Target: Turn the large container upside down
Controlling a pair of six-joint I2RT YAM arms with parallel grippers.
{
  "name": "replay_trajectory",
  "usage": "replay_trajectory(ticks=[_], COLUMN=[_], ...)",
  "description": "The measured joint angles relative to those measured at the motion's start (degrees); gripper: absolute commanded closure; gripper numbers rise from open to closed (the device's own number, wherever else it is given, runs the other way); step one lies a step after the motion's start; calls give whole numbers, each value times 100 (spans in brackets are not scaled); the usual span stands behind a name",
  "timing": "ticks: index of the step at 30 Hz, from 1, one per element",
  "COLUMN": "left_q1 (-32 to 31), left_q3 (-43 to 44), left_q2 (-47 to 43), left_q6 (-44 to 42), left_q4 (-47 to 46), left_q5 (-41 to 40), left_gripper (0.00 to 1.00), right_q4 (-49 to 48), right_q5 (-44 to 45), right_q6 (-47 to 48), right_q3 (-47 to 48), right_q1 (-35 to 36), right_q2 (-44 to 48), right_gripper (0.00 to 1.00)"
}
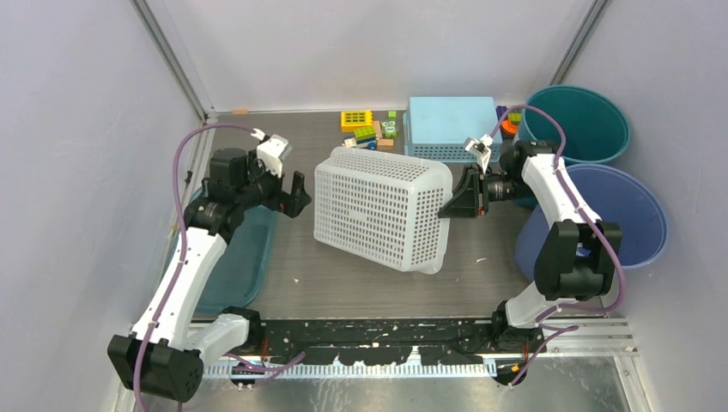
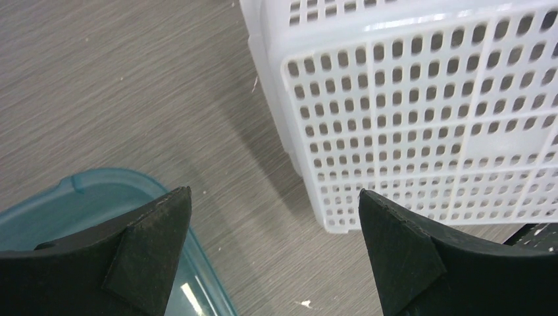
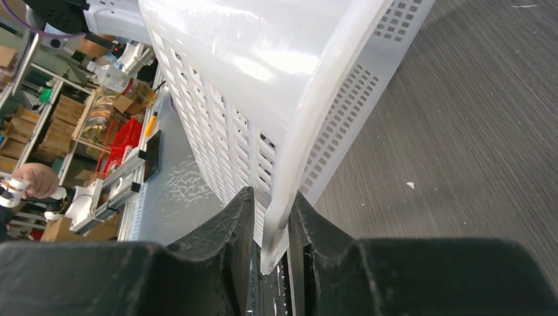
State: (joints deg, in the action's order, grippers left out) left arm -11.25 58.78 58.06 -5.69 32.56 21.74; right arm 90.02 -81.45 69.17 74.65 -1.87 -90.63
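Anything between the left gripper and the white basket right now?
Nothing but bare grey tabletop. The left wrist view shows it running from the open-jawed left gripper to the white basket.

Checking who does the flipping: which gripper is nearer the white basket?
Right. The right gripper is slightly open around the rim of the white basket at its right end. The left gripper stands open beside the left end, not touching it.

Enclosure: pale grey walls, left (image 1: 77,129), far (image 1: 369,51) and right (image 1: 678,69). Metal corner posts, far left (image 1: 172,60) and far right (image 1: 579,39). Table top (image 1: 481,275): grey wood-grain, evenly lit. Near edge: black rail (image 1: 378,330). Beyond the table, right wrist view: shelving (image 3: 99,118) with cardboard boxes (image 3: 66,105) and a red crate (image 3: 122,148).
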Motion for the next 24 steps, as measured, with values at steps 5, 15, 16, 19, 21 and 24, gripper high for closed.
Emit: replay_trajectory(ticks=[5, 15, 16, 19, 21, 24], left_q1=[-46, -413, -450, -551, -599, -647], left_q3=[275, 378, 378, 380, 380, 380], left_q2=[306, 837, 887, 999, 1034, 1040], left_q6=[177, 201, 201, 199, 199, 199], left_q4=[-184, -378, -385, -402, -404, -407], left_q5=[197, -24, -55, -122, -151, -168], left_gripper=[0, 0, 0, 0, 0, 0], right_q4=[-2, -15, -15, -22, -44, -664], right_q5=[199, 645, 669, 778, 892, 1220], right_q6=[61, 50, 35, -85, -334, -1314], right_q3=[0, 2, 2, 2, -2, -278], right_q1=[0, 0, 2, 0, 0, 0], right_q2=[4, -79, -133, -280, -308, -94], right_gripper=[64, 67, 67, 66, 64, 57])
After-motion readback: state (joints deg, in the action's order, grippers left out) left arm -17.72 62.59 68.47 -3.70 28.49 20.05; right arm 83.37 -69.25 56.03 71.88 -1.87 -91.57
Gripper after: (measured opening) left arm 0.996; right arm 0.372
